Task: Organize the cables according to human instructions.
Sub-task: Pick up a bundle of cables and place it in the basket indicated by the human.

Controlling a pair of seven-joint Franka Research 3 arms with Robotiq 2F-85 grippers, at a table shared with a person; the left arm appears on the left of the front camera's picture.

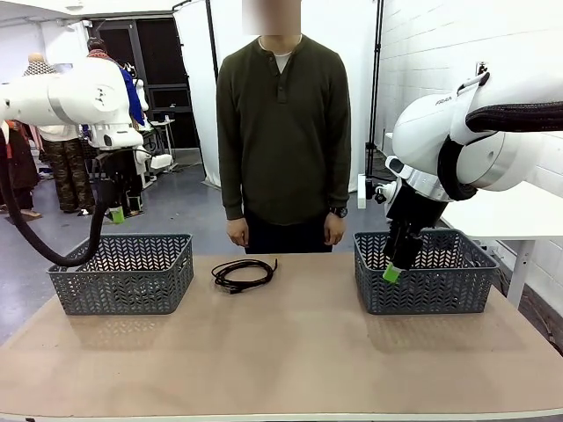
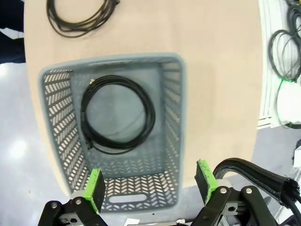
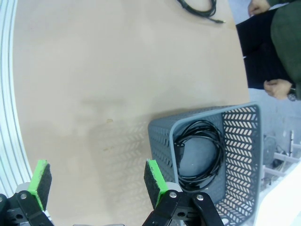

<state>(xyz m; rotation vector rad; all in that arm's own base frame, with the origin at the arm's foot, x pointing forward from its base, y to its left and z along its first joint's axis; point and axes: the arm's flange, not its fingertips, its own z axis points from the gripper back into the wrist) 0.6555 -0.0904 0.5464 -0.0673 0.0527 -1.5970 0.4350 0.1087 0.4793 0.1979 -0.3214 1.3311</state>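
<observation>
I am holding my left pincer [image 2: 149,178] and right pincer [image 3: 97,175] spread, empty, moving the left one to the coiled cable in the left basket while the right one waits.

Both agape: left claw [image 2: 149,178], right claw [image 3: 96,172]

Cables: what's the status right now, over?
Left gripper, right gripper: fingers open, empty. One cable in left basket, one in right basket, one loose on table. Person idle, nothing blocking.
</observation>
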